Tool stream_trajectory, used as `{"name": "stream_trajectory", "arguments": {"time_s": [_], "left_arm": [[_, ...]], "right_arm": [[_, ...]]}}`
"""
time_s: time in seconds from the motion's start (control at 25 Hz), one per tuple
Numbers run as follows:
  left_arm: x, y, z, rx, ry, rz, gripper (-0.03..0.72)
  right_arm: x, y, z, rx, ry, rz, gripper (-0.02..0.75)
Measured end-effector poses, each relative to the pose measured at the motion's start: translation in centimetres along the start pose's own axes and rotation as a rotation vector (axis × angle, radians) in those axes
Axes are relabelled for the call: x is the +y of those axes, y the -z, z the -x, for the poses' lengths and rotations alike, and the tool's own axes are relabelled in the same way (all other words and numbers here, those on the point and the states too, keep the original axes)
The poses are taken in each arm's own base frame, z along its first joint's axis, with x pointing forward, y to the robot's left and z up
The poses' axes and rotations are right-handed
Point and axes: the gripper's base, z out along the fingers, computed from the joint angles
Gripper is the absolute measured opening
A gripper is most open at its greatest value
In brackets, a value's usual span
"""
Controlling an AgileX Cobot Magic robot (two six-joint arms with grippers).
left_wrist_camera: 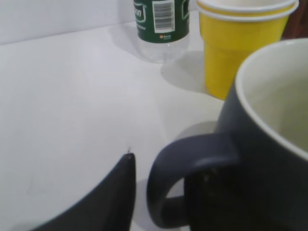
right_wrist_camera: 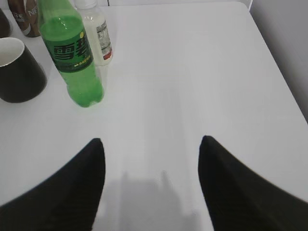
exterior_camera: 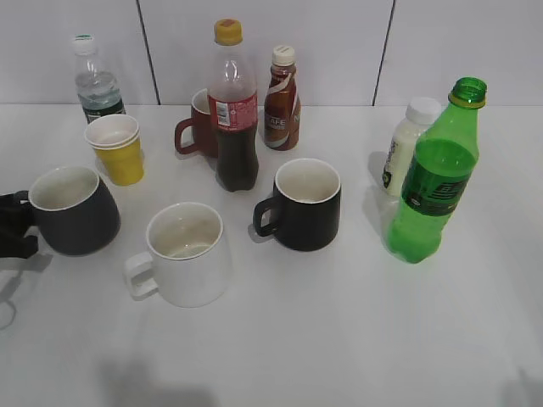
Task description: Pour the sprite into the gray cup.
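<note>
Left claw (exterior_camera: 15, 227) at the charcoal-gray matte mug (exterior_camera: 75, 210), grip unclear; right claw (right_wrist_camera: 150, 159) spread.
Grip the uncapped green plastic soda bottle (exterior_camera: 434, 174) mid-body, upright.

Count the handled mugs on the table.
4: gray cup far left, white mug front centre, black mug centre, dark red mug partly hidden behind the cola bottle.

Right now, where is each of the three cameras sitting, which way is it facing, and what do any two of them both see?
Exterior view: raised in front, slanting down at the table; left gripper at the left edge.
Left wrist view: low, close to the gray cup's handle; one dark fingertip shows.
Right wrist view: above the table, facing the sprite; both open fingers show.
Shared: exterior and right wrist views both show the sprite and black mug.
</note>
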Motion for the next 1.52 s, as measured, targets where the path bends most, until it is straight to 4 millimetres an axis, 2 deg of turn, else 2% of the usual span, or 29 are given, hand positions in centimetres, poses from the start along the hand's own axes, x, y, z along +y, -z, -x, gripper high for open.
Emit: {"name": "stream_trajectory", "arguments": {"time_s": [0.28, 0.44, 0.76, 0.88, 1.0, 1.16, 1.24, 1.32, 1.44, 1.52], "left_arm": [[0.0, 0.0, -0.1, -0.002, 0.002, -0.001, 0.163], [0.0, -0.1, -0.3, 0.007, 0.001, 0.002, 0.064], [0.0, 0.1, -0.1, 0.004, -0.004, 0.001, 0.059], [-0.3, 1.0, 0.5, 0.019, -0.012, 0.004, 0.057], [-0.7, 2.3, 1.9, -0.020, 0.007, 0.006, 0.056], [-1.2, 4.2, 3.5, -0.071, 0.010, 0.018, 0.056], [-1.4, 4.9, 4.4, -0.105, 0.015, 0.022, 0.056], [-1.4, 5.3, 5.3, -0.140, 0.025, 0.025, 0.056], [-1.4, 5.7, 6.2, -0.177, 0.027, 0.028, 0.056], [-1.5, 5.7, 6.4, -0.184, 0.026, 0.025, 0.056]], "right_arm": [[0.0, 0.0, 0.0, 0.000, -0.001, 0.002, 0.459], [0.0, 0.0, 0.0, 0.000, -0.002, 0.004, 0.459], [0.5, 0.1, 0.0, -0.002, 0.004, 0.052, 0.459], [1.1, -0.1, 1.4, -0.066, 0.040, 0.114, 0.459], [1.8, -2.5, 4.4, -0.182, 0.052, 0.159, 0.459], [2.7, -8.8, 6.1, -0.193, -0.017, 0.205, 0.458], [2.6, -11.6, 5.9, -0.167, -0.046, 0.185, 0.458], [2.6, -14.5, 4.9, -0.062, -0.007, 0.160, 0.456], [2.7, -17.2, 3.5, 0.077, 0.041, 0.161, 0.456], [2.8, -18.0, 3.0, 0.116, 0.079, 0.171, 0.458]]}}
